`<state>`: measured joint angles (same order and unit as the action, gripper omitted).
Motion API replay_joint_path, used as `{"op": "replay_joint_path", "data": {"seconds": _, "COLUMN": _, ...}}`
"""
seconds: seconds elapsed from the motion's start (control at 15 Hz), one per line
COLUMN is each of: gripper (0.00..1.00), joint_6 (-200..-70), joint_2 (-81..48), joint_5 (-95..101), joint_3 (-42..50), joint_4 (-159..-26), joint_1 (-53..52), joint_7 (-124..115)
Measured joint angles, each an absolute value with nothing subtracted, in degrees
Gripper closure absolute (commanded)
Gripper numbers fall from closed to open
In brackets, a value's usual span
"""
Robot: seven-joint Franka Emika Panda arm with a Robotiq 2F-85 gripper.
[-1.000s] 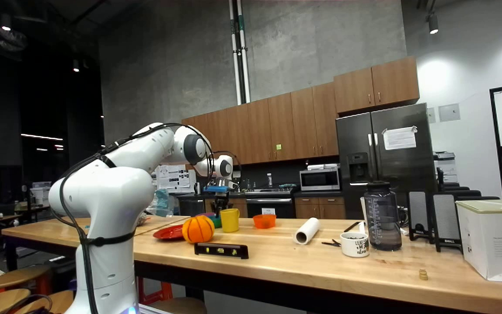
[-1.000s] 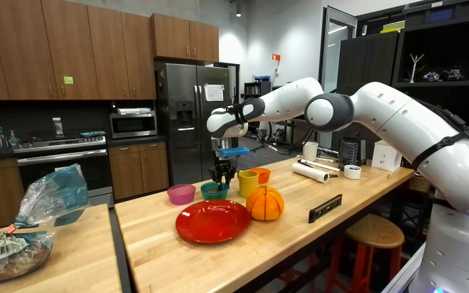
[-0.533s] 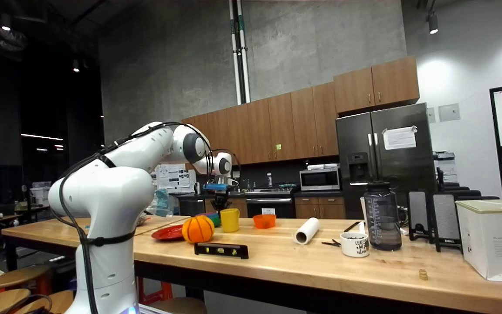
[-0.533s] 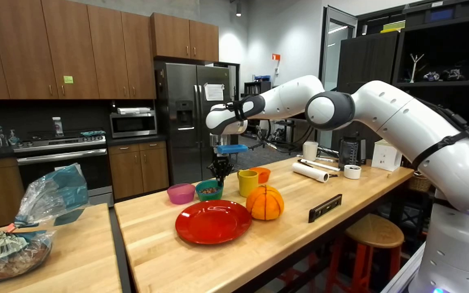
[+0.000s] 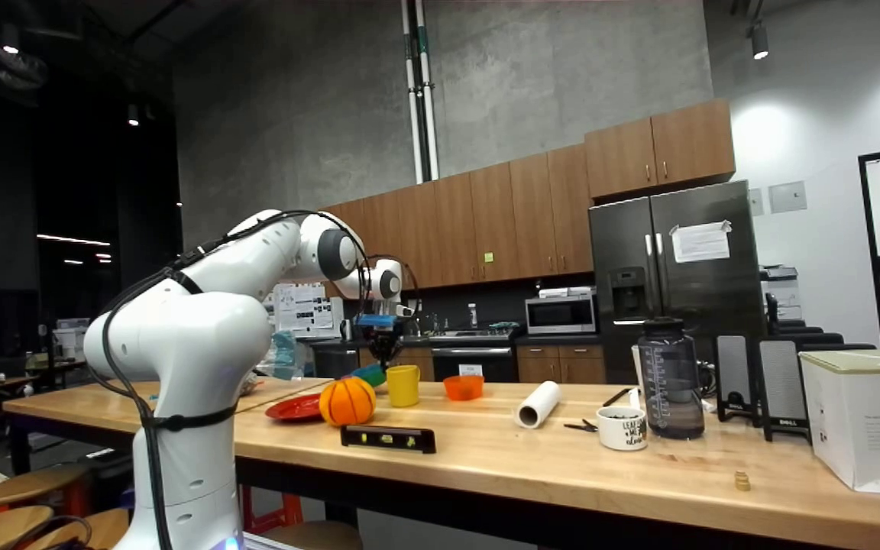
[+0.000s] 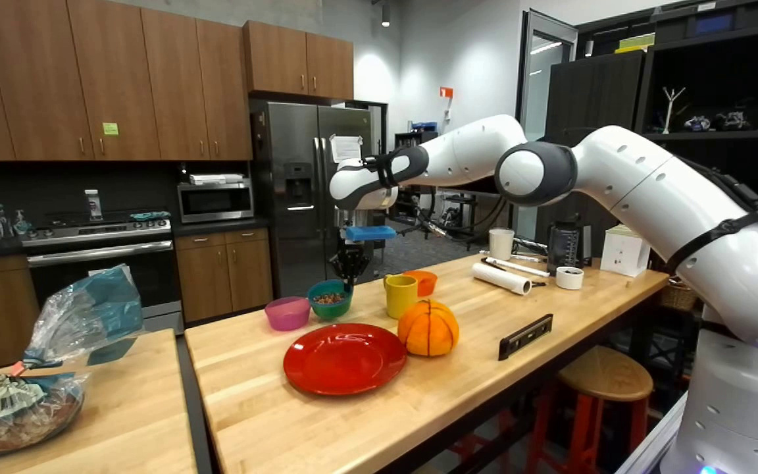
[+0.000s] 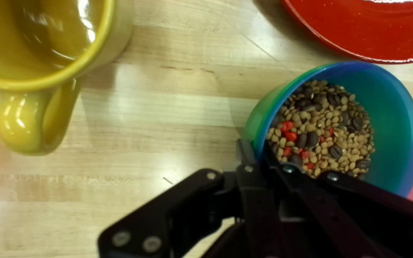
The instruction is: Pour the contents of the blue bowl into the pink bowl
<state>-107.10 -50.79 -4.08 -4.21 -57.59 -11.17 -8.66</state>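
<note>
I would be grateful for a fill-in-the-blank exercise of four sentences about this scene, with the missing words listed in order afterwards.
1. The gripper holds the blue bowl by its rim, between its ____ fingers.
2. The receiving bowl for the contents is coloured ____.
3. The large plate is coloured ____.
4. The yellow mug has one curved ____ at its side.

Missing words: two; pink; red; handle.
</note>
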Motion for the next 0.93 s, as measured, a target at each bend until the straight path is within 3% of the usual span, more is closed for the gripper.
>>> {"op": "replay_joint_path", "data": {"seconds": 0.93, "gripper": 0.98, "joint_6": -107.44, "joint_2": -44.78, "joint_5": 8.09, "joint_3": -0.24, "joint_4": -57.67, "joint_1": -19.14, "joint_7": -18.47}}
